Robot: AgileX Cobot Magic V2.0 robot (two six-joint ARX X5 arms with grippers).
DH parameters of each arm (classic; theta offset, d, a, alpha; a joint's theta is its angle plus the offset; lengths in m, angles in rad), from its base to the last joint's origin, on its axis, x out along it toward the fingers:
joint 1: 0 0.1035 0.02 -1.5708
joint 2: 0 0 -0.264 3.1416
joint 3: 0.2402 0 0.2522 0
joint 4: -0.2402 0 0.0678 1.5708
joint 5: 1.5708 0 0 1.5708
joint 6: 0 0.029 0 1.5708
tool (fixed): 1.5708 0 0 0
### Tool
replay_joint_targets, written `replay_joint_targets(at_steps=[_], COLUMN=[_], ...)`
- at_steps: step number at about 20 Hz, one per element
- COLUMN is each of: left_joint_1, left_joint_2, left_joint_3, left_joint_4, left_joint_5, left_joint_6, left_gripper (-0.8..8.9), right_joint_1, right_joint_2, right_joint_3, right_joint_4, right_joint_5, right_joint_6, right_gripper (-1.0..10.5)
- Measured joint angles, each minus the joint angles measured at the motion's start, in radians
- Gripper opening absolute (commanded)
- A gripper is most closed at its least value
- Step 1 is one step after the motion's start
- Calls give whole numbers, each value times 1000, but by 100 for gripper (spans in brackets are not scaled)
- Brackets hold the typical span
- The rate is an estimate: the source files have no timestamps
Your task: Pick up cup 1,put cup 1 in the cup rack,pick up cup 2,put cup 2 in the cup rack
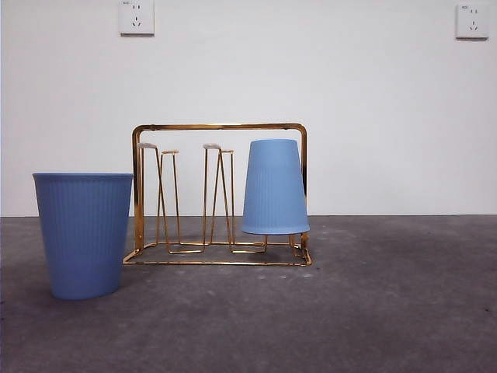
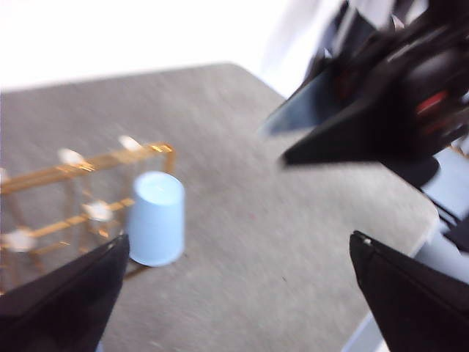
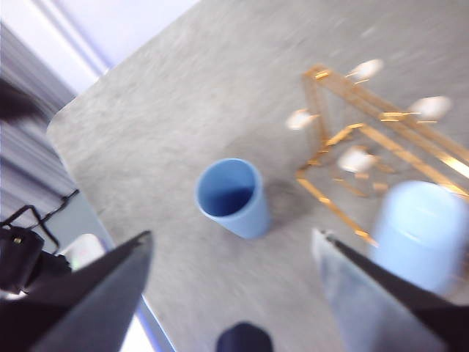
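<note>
Nearest the front camera, an upright blue cup (image 1: pixel 83 233) stands on the grey surface (image 1: pixel 373 311), mouth up, just to one side of the gold cup rack (image 1: pixel 220 194) and apart from it. This is the cup left to place. Behind it, the rack already carries a second blue cup (image 1: pixel 275 188), turned mouth down over a prong at the rack's far end from the loose cup; the other prongs are bare.

Neither arm shows in the front view; both hang high above. The right end effector (image 3: pixel 234 293) is open and empty, its jaws spread wide, and its wrist camera looks down at a slant into the open mouth of the loose cup, which lies just ahead of the jaws. The left end effector (image 2: pixel 238 286), also open and empty, looks down on the racked cup's end instead.

So the right arm seems nearer. The cup's long axis is vertical, so a descent onto the rim looks the likely next move.
</note>
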Motion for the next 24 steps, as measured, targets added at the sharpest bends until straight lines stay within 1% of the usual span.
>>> replay_joint_targets(at_steps=[2, 4, 6, 8, 11, 15, 21, 24], left_joint_1=[0, 0, 0, 0, 0, 0, 0, 0], left_joint_2=[-91, -171, -213, -233, -235, -232, -231, -231], left_joint_3=[0, 1, 1, 1, 1, 1, 1, 1], left_joint_4=[-35, -86, -152, -201, -216, -216, -217, -218], left_joint_5=[-50, -95, -129, -133, -135, -135, -135, -135], left_joint_6=[2, 2, 2, 2, 2, 2, 2, 2], left_gripper=[502, 502, 502, 502, 502, 502, 502, 502], right_joint_1=[52, 99, 132, 156, 168, 168, 174, 174], right_joint_2=[90, 175, 256, 330, 423, 521, 593, 622], right_joint_3=[0, 0, 0, 0, 0, 8, 53, 56], right_joint_4=[79, 156, 199, 228, 244, 274, 302, 300], right_joint_5=[6, 60, 111, 156, 207, 216, 215, 214], right_joint_6=[29, 55, 70, 83, 94, 114, 140, 147], right_gripper=[413, 413, 412, 411, 410, 410, 403, 277])
